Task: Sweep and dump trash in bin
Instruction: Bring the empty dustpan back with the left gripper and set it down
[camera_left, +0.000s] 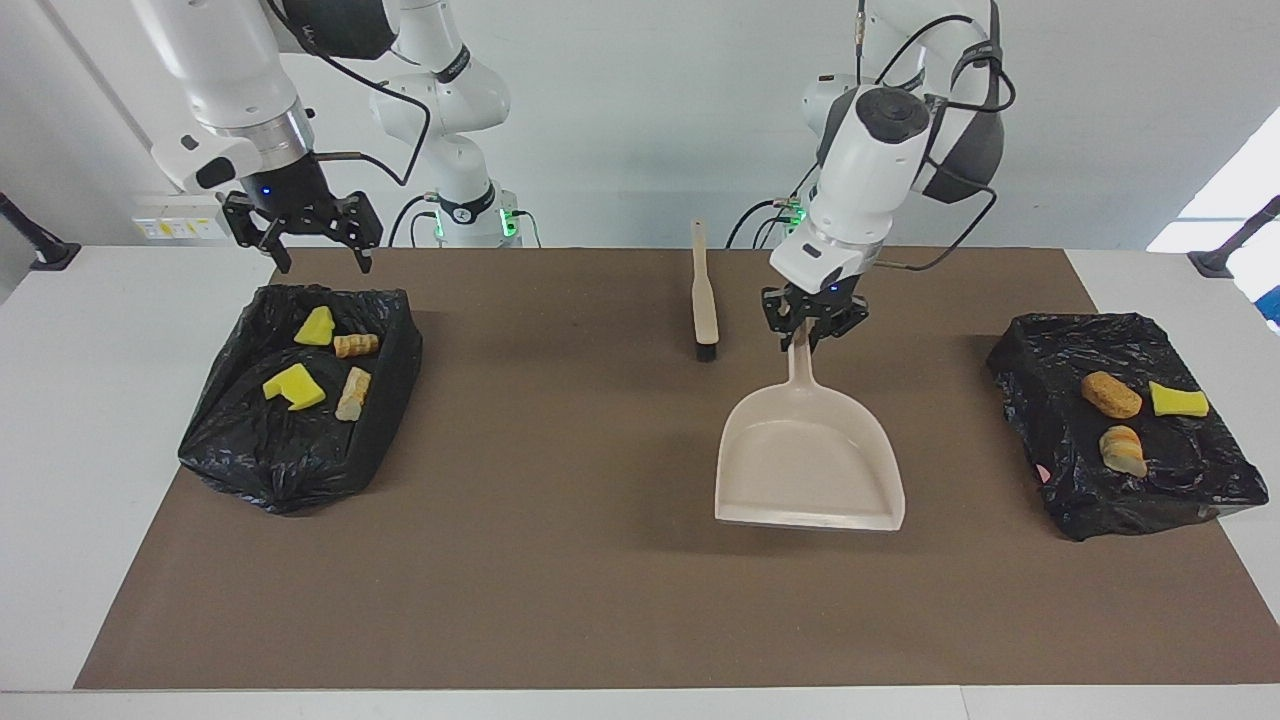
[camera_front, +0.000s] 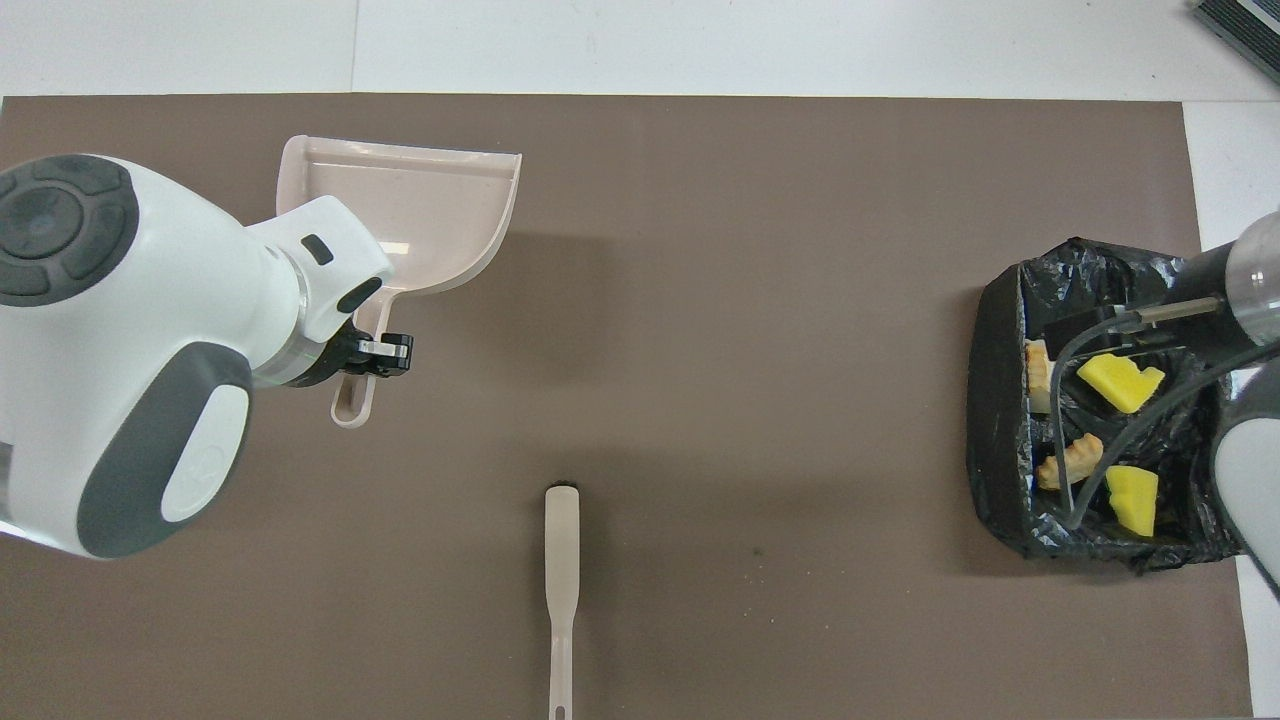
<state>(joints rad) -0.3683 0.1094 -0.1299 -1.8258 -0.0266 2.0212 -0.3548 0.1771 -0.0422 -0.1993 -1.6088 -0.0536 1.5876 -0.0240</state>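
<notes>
Trash scraps, yellow foam chunks (camera_left: 295, 386) and tan crusty lumps (camera_left: 1110, 394), sit bagged at both surface ends; we've got left pincer (camera_left: 808, 322) clamping the beige plastic dustpan (camera_left: 808, 463) mid-surface, right pincer (camera_left: 314, 236) wide open, empty.

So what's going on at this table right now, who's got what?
The left hand holds the empty dustpan by its handle over the brown mat. The right hand is open and empty, up over the table beside the black bin bag at its end, which holds four scraps. The other bin bag holds three scraps. The brush lies untouched on the mat near the robots. No scraps show on the mat.
</notes>
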